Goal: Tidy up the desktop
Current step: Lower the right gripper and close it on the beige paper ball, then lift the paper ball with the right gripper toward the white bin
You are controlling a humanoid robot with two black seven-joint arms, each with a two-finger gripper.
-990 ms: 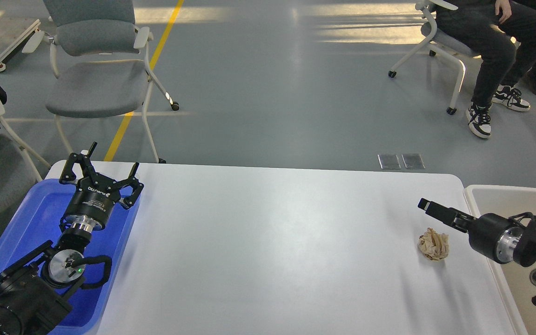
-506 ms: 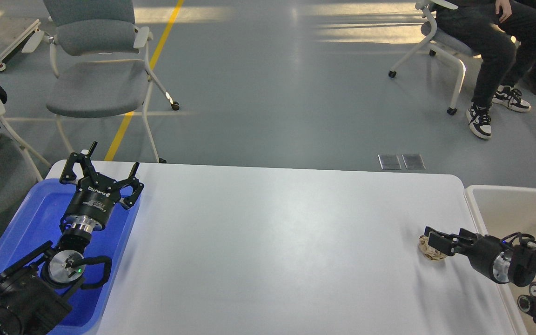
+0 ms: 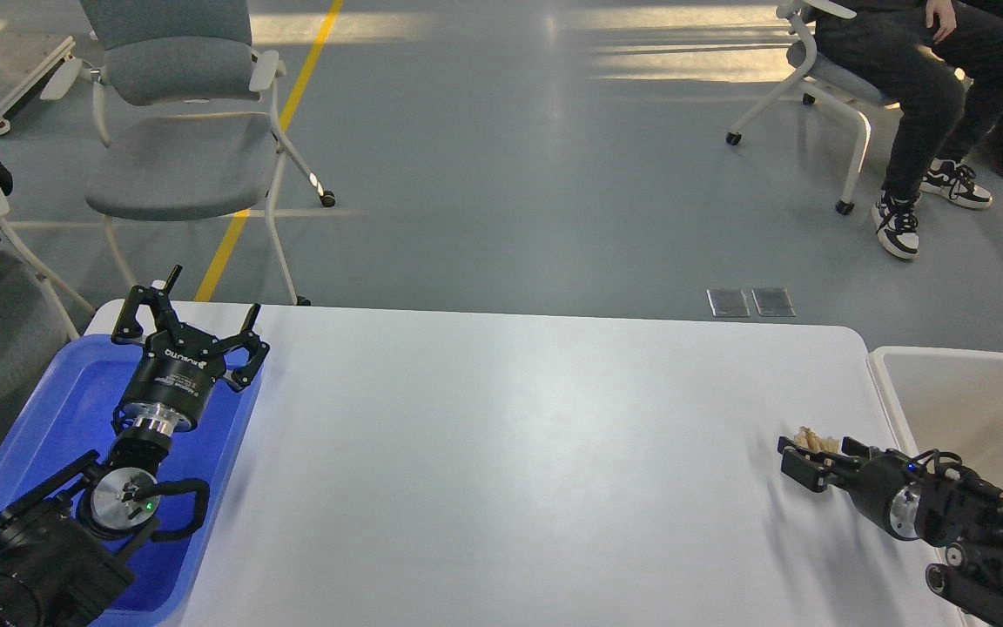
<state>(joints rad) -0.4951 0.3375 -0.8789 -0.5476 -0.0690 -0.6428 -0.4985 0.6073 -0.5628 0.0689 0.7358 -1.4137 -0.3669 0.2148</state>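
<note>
Right claw open at paper wad on desktop.

— what are the arms made of?
— black housings, silver metal rings at the wrists. the left gripper has black linked fingers and white lettering on its round body.
— lights, cables?
— a green dot on the left arm, blue by the right gripper, thin black cables looping there.
</note>
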